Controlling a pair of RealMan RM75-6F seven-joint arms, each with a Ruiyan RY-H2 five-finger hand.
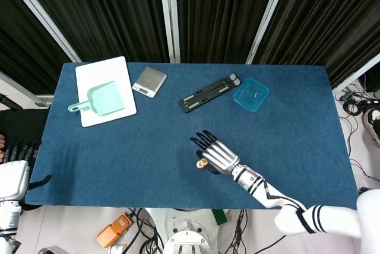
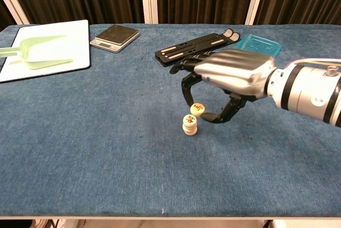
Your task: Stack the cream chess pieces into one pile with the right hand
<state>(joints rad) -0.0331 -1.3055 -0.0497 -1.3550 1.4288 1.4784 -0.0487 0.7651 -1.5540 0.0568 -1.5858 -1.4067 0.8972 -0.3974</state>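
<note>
Cream chess piece (image 2: 197,108) pinched in right hand (image 2: 230,73), just above pile (image 2: 189,124) nr table's (image 2: 106,148) front edge; left hand (image 1: 12,174) off table, grip unclear.

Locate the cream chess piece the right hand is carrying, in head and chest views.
Head view: carried cream piece low centre, at the right hand.
Chest view: just right of centre, pinched just above and right of the cream pile.
Shared landmark: black slotted bar behind the hand.
</note>
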